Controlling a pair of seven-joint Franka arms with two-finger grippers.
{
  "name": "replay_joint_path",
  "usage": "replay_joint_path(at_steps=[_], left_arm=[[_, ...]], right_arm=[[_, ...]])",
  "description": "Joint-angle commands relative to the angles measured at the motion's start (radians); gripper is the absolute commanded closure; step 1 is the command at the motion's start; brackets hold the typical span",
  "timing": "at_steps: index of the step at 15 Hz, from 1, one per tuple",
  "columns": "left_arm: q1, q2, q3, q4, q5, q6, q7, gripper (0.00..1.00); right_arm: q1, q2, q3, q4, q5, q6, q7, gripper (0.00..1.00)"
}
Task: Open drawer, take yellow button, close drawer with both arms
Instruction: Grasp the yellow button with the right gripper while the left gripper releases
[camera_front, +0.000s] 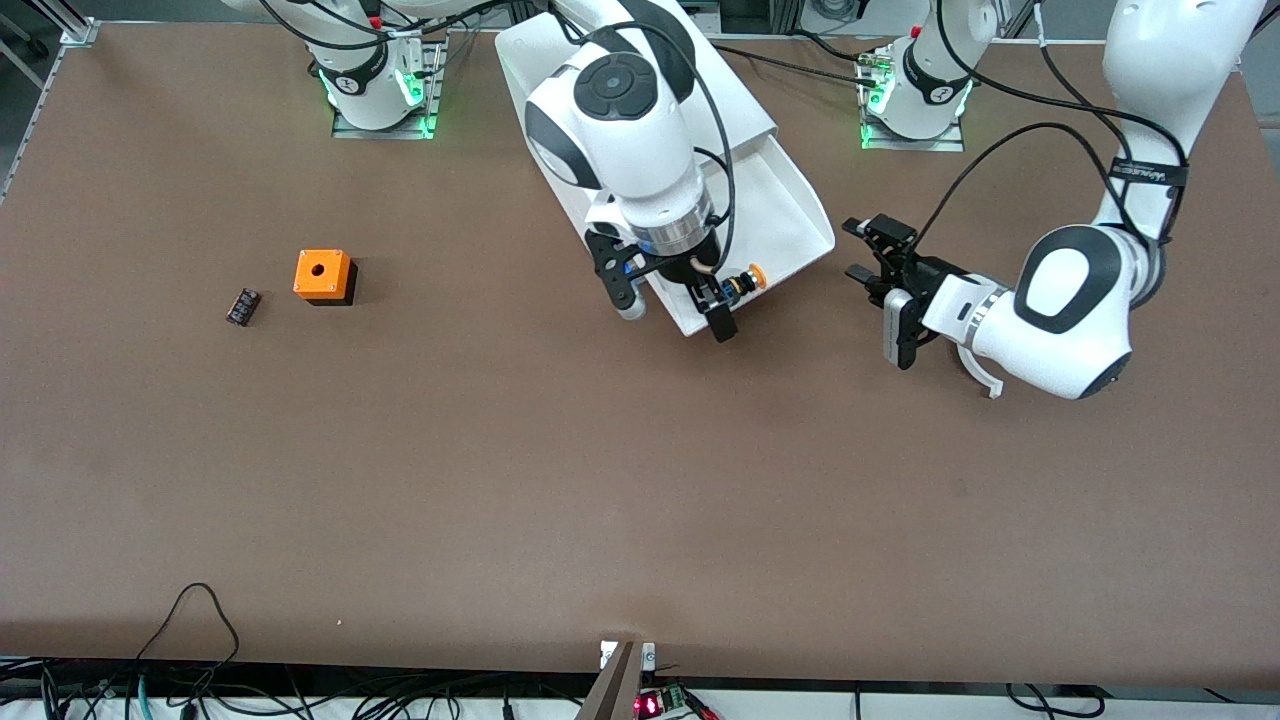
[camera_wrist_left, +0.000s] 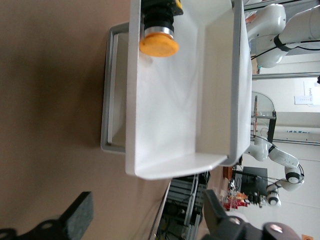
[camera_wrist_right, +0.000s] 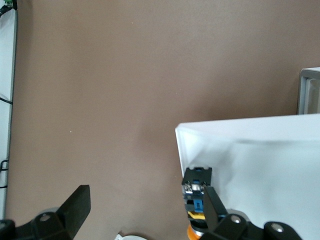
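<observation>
The drawer (camera_front: 790, 215) stands pulled out of the white cabinet (camera_front: 745, 105), toward the front camera. The button (camera_front: 746, 281), orange cap on a black-and-blue body, lies on its side in the drawer's front corner. My right gripper (camera_front: 676, 318) hangs open over that corner, one finger inside the drawer right by the button (camera_wrist_right: 197, 192), the other outside over the table. My left gripper (camera_front: 862, 252) is open with nothing between its fingers, just off the drawer's front, toward the left arm's end. In the left wrist view the drawer (camera_wrist_left: 175, 115) and the button (camera_wrist_left: 158, 44) show ahead of the left gripper (camera_wrist_left: 147, 220).
An orange cube with a hole (camera_front: 323, 275) and a small black part (camera_front: 242, 306) lie on the brown table toward the right arm's end. The drawer's grey handle (camera_wrist_left: 106, 90) sticks out from its front wall.
</observation>
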Motion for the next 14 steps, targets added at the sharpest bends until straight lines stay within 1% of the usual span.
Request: replay_joint_path(at_steps=[1,4,6,7,9,10,12,13,14], left_arm=[[0.000,-0.009,-0.001,0.121,0.085,-0.130,-0.164,0.00],[-0.003,-0.055,-0.014,0.195,0.162,-0.210,-0.379,0.00],[-0.005,-0.106,-0.018,0.209,0.189,-0.224,-0.505,0.00],[-0.012,-0.132,-0.020,0.216,0.221,-0.224,-0.563,0.00],[-0.027,-0.163,-0.023,0.258,0.306,-0.223,-0.626,0.00],[-0.046,-0.164,-0.023,0.299,0.377,-0.221,-0.637,0.00],[-0.072,-0.164,-0.021,0.359,0.482,-0.209,-0.645,0.00],[-0.080,-0.164,-0.023,0.373,0.520,-0.186,-0.645,0.00],[-0.093,-0.164,-0.023,0.379,0.554,-0.153,-0.645,0.00]], right_arm=[[0.040,0.031,-0.008,0.029,-0.051,-0.005,0.050,0.00],[0.053,0.041,-0.008,0.005,-0.052,-0.001,0.052,0.00],[0.061,0.046,-0.008,-0.002,-0.052,0.001,0.053,0.00],[0.063,0.049,-0.008,-0.011,-0.052,0.001,0.053,0.00],[0.069,0.049,-0.008,-0.026,-0.054,0.002,0.053,0.01],[0.070,0.049,-0.008,-0.028,-0.063,0.002,0.052,0.04],[0.069,0.049,-0.008,-0.026,-0.064,0.002,0.049,0.15],[0.069,0.048,-0.008,-0.028,-0.064,0.001,0.046,0.25],[0.069,0.046,-0.008,-0.026,-0.066,-0.001,0.041,0.40]])
